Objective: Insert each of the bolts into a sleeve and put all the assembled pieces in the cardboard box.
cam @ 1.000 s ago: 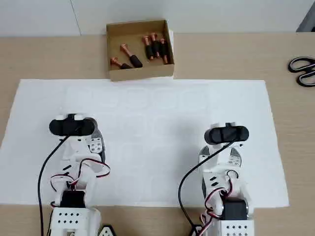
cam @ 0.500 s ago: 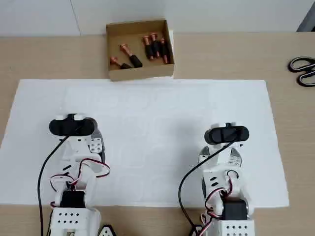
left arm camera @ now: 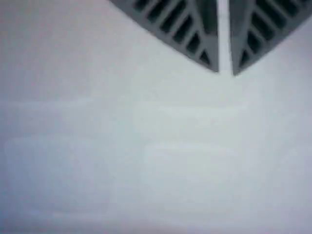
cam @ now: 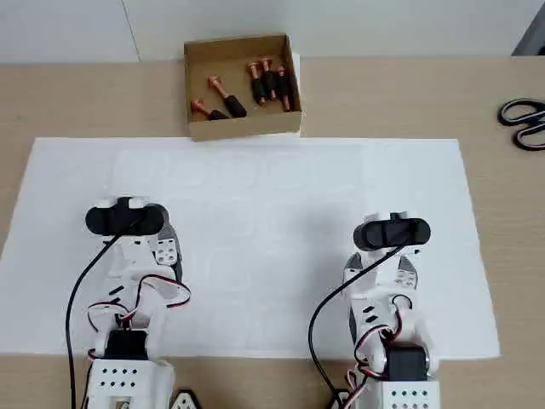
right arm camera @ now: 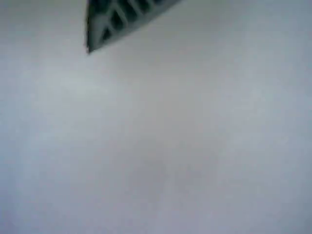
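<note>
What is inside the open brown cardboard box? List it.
Inside the brown cardboard box lie five copper-coloured bolts in black sleeves: two apart, three side by side. Each sleeve covers only part of its bolt's shank.

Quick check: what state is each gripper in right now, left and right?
Left gripper: closed, holding nothing.
Right gripper: open.
</note>
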